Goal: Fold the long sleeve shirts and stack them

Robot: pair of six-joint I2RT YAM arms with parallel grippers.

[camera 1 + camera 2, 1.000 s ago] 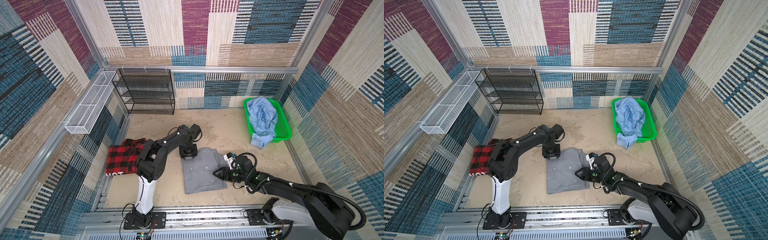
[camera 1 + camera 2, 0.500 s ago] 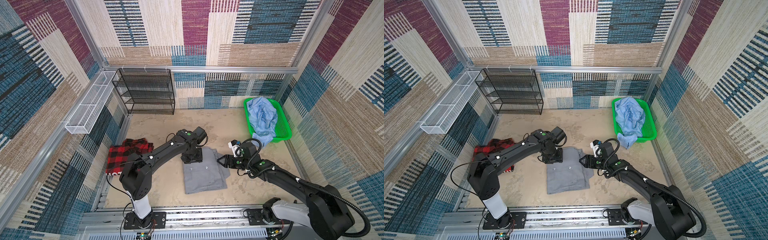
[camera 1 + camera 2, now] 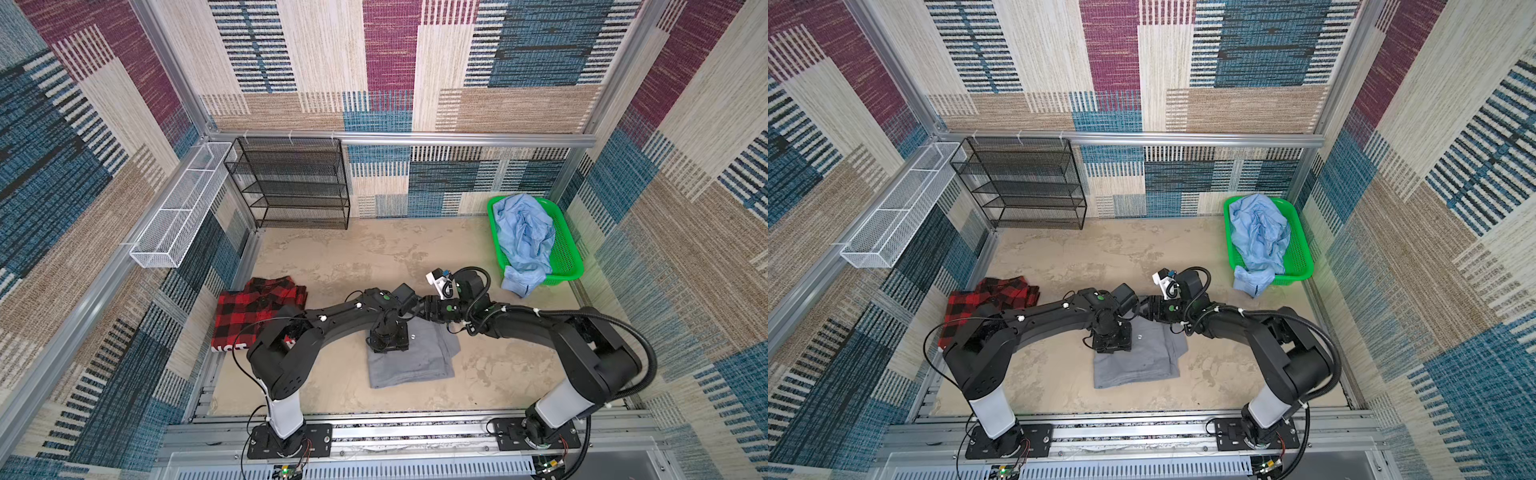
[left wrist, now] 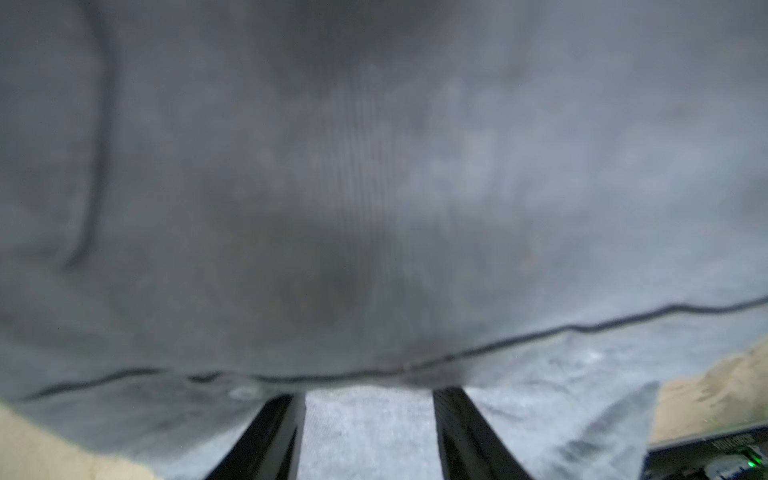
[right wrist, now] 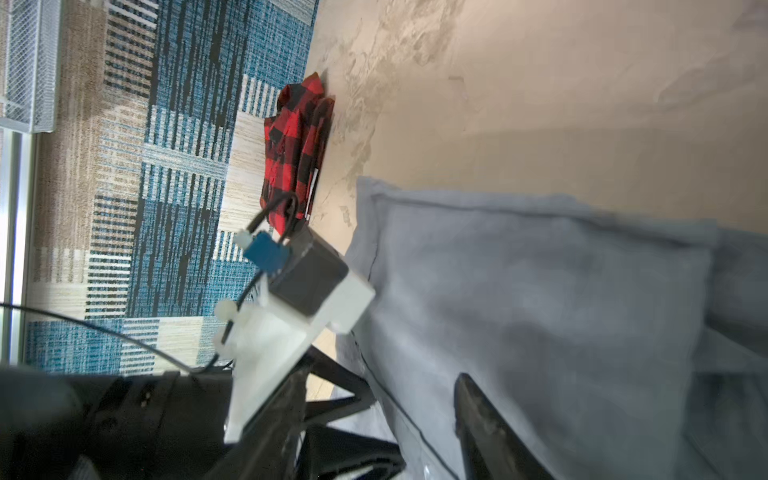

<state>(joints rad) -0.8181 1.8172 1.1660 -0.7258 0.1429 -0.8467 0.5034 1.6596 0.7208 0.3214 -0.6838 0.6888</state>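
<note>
ok so here's the setup: the grey shirt [image 3: 411,361] is lying folded into a rough rectangle on the tabletop [image 3: 332,257], around the middle and a bit toward the front edge. The left hand [image 3: 388,338] points straight down onto the shirt's left half, about midway between its far and near edges. In the left wrist view its two black fingers [image 4: 270,436] are clearly apart, with grey cloth showing in the gap and a hem line running across just ahead of them. Looks like pressing, not pinching.

The right hand [image 3: 420,311] reaches in sideways at the shirt's far edge, right up next to the left wrist, so in both top views it's half hidden. In the right wrist view one finger [image 5: 478,415] sits over the grey fabric, but the other side is a blur mixed in with the left arm's parts. The fingers are apart, though, not clamped on the cloth.

The plaid shirt [image 3: 253,311] is folded by the tabletop's left edge, well apart from the grey one. The light blue shirt [image 3: 525,237] is crumpled in the green basket [image 3: 567,253] at the far right corner, one bit hanging over the basket's near rim.
</note>
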